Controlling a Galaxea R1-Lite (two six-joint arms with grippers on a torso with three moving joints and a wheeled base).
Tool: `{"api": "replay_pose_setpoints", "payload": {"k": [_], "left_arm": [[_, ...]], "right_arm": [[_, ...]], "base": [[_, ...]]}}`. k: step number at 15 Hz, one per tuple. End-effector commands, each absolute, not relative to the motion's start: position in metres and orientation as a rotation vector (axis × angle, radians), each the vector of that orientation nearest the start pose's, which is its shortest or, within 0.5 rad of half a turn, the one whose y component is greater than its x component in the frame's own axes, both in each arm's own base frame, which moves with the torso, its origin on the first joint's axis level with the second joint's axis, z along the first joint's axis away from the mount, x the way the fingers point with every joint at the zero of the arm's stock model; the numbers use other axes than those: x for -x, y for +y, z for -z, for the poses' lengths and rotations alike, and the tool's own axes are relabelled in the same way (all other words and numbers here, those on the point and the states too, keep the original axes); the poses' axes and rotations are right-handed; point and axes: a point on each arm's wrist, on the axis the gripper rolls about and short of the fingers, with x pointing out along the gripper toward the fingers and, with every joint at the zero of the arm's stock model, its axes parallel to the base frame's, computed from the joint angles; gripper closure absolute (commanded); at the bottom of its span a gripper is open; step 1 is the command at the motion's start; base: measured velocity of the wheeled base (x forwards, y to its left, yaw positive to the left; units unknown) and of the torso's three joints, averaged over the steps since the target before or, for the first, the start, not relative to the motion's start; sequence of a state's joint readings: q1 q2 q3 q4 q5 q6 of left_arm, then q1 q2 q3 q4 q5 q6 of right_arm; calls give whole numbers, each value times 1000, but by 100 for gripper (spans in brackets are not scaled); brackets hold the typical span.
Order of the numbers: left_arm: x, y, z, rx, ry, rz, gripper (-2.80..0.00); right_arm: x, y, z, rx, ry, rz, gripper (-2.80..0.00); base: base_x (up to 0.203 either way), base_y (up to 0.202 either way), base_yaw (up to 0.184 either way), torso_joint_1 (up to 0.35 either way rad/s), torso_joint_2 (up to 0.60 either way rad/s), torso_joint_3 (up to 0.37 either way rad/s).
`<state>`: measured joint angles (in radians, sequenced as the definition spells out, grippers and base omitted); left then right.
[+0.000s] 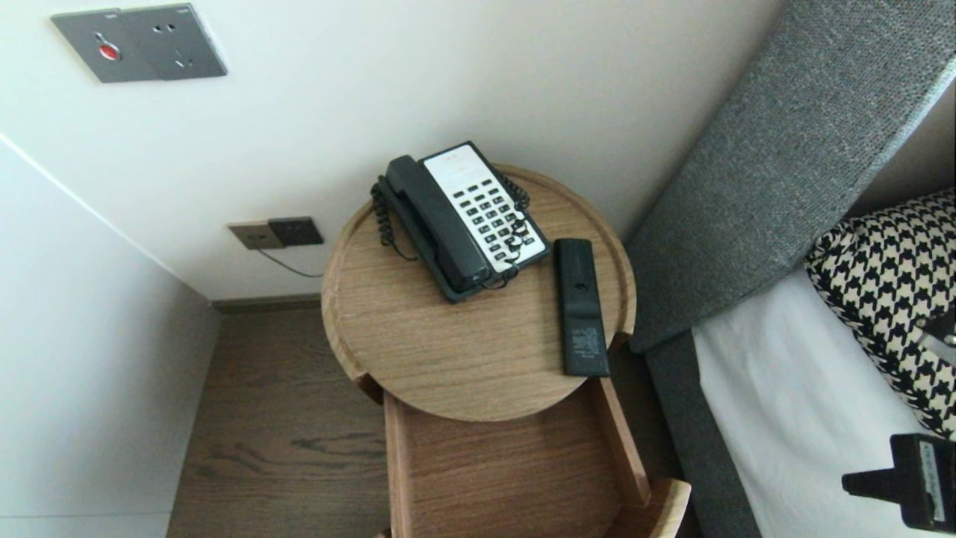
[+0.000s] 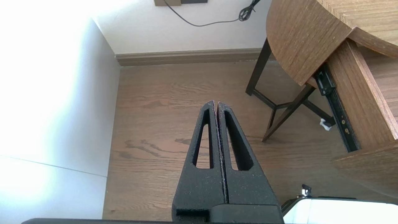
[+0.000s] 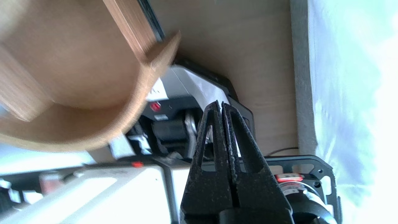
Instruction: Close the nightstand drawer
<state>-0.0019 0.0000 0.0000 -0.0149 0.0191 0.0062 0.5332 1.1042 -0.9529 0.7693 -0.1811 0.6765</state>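
Judging by how things lie, little is done so far: the drawer [image 1: 515, 471] stands pulled out from under the round table [image 1: 418, 351] at lower centre of the head view, bare inside; the remote [image 1: 581, 308] lies untouched on the table top, just right of the phone [image 1: 463, 217]; the right pincer [image 3: 219, 104], pressed together and holding nothing, hangs beside the drawer's curved front; the left pincer [image 2: 216, 103], likewise pressed together and empty, is parked over the floor [image 2: 155, 124]; the remote's long axis runs nearly up and down the frame, its lower end at the table's edge above the drawer.
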Motion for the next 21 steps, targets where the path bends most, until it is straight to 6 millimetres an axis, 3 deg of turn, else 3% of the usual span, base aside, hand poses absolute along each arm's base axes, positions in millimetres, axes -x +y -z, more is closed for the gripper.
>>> {"api": "replay_pose_setpoints", "payload": {"k": [1,10,21], "left_arm": [[23,1,-77,-6,-15,-17,0],[23,0,-77,-6,-15,-18,0],[23,0,-77,-6,-15,-18,0]], "right_arm": [[-87,55,-213,-242,981,-75,0],[-83,79,-177,-77,1059,-268,0],[-102,108,-146,-32,1042,-340,0]], "base": [[0,0,0,0,0,0],[0,0,0,0,0,0],[0,0,0,0,0,0]]}}
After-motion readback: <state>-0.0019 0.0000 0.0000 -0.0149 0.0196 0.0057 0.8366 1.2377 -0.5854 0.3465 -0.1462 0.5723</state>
